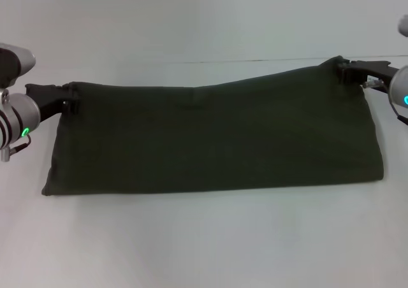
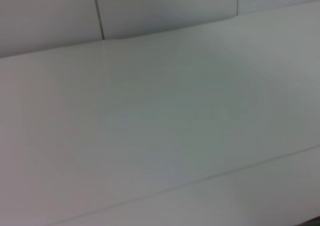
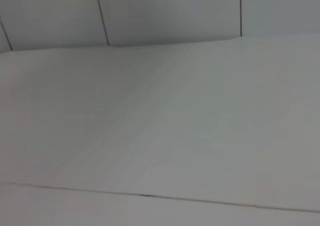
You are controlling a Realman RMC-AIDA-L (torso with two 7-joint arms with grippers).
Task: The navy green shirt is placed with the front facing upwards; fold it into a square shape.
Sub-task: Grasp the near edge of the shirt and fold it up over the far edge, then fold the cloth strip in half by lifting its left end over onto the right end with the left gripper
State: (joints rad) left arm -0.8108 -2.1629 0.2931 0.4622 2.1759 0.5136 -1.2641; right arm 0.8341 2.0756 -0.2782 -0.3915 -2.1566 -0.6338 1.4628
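Note:
The navy green shirt [image 1: 217,138] shows in the head view as a long dark band across the white table, plain side up, no lettering visible. Its far edge sags between my two grippers. At the far left corner of the cloth my left gripper [image 1: 69,102] is shut on it. My right gripper [image 1: 348,71] pinches the far right corner, which sits a bit farther back than the left one. The near edge rests on the table. Neither wrist view shows the shirt or any fingers.
The white table [image 1: 204,243] extends in front of the shirt and behind it to a pale wall. Both wrist views show only the white tabletop [image 2: 160,136] [image 3: 160,126] and wall panels with dark seams.

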